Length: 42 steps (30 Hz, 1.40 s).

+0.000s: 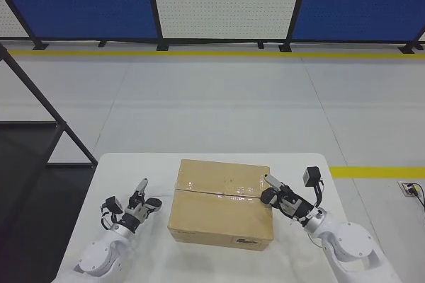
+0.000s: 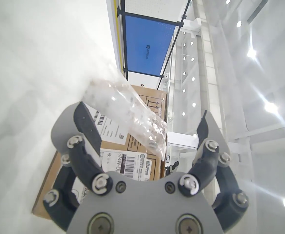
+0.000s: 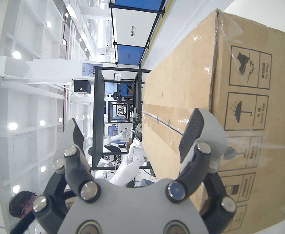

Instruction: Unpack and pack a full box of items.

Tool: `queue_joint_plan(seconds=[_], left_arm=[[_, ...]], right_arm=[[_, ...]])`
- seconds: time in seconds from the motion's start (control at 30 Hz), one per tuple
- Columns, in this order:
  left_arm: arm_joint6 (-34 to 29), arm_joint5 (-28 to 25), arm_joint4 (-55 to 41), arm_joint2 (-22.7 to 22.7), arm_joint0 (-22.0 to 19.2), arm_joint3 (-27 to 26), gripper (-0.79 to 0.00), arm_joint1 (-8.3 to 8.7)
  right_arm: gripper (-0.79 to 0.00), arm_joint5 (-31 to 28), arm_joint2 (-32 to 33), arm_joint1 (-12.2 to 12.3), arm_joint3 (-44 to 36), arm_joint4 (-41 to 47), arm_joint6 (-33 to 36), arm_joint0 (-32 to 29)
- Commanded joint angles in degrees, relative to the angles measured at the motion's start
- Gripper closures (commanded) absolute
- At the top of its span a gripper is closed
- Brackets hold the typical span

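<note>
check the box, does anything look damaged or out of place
A crinkled strip of clear tape sticks out loose from the labelled side of the cardboard box, near its upper edge, instead of lying flat. Otherwise the box sits closed on the table, its top seam taped, no dents visible.

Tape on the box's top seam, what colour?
The tape is clear and glossy on the brown box; best in the right wrist view.
</note>
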Motion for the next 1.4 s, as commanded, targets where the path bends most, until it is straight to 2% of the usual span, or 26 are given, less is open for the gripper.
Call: queue_joint_plan(seconds=[0.0, 0.3, 0.47, 0.87, 1.17, 1.37], left_arm=[[-0.9, 0.0, 1.3, 0.3, 0.0, 0.5, -0.785, -0.46], [-2.4, 0.0, 5.8, -1.6, 2.8, -0.2, -0.785, -1.15], [0.4, 0.0, 8.3, -3.6, 4.0, -1.5, -0.785, -1.43], [0.0, 2.5, 6.5, -4.2, 0.9, 1.5, -0.785, -4.35], [5.6, -2.5, 6.5, -5.8, 1.0, 4.3, -0.785, -6.43], [5.5, -3.6, 7.0, -7.4, 0.2, 6.0, -0.785, -7.34]], right_arm=[[-0.785, 0.0, 0.0, 0.0, 0.0, 0.0, 0.0, 0.0], [-0.785, 0.0, 0.0, 0.0, 0.0, 0.0, 0.0, 0.0], [-0.785, 0.0, 0.0, 0.0, 0.0, 0.0, 0.0, 0.0], [-0.785, 0.0, 0.0, 0.0, 0.0, 0.0, 0.0, 0.0], [-0.785, 0.0, 0.0, 0.0, 0.0, 0.0, 0.0, 0.0], [-0.785, 0.0, 0.0, 0.0, 0.0, 0.0, 0.0, 0.0]])
